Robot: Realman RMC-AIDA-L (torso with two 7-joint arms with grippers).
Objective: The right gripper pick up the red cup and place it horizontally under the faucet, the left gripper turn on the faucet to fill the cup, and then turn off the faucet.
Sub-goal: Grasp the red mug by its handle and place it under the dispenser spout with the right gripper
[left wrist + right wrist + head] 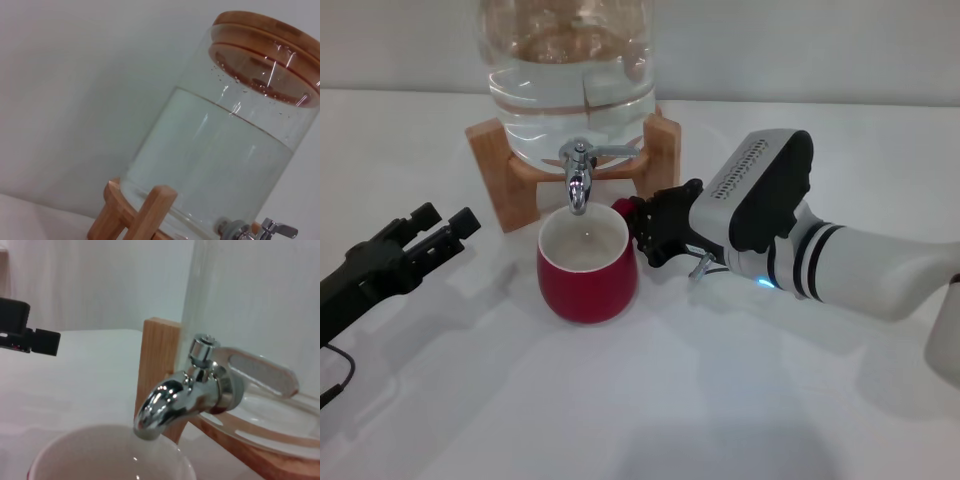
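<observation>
The red cup [587, 266] stands upright on the white table, its cream inside open right below the spout of the chrome faucet [578, 178]. No water stream shows. The faucet's flat lever [615, 152] points sideways. My right gripper [642, 232] is at the cup's right side, shut on its small red handle [623, 207]. The right wrist view shows the spout [170, 405] just above the cup's rim [100, 450]. My left gripper [445, 218] is open and empty, low at the left, apart from the cup and faucet. It also shows in the right wrist view [35, 332].
The clear water jar [570, 70] sits on a wooden stand [498, 170] at the back; the left wrist view shows the jar [225, 150] and the faucet [260, 231]. A white object [946, 350] is at the right edge.
</observation>
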